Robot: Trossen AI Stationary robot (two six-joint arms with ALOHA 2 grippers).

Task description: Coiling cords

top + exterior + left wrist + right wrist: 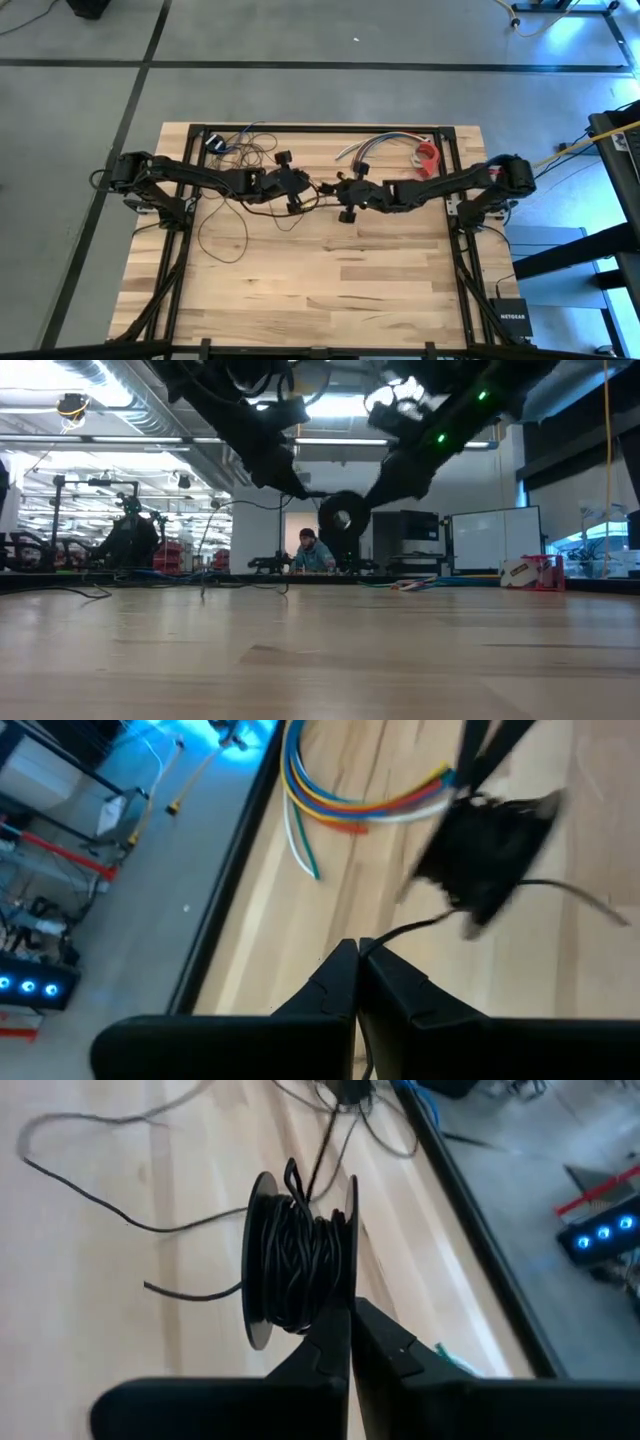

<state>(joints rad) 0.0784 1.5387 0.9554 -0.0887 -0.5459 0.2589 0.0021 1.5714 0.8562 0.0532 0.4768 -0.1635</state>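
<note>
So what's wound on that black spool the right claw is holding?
Thin dark cord, wrapped in many untidy turns between the spool rims, one strand trailing onto the table. The core underneath is covered.

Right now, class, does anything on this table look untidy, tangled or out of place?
Yes. The dark cord sprawls in loose loops over the table's left half instead of lying coiled. Only part of it is wound on the black spool, which the right tool grips. A multicoloured wire bundle lies loose at the far edge.
</note>
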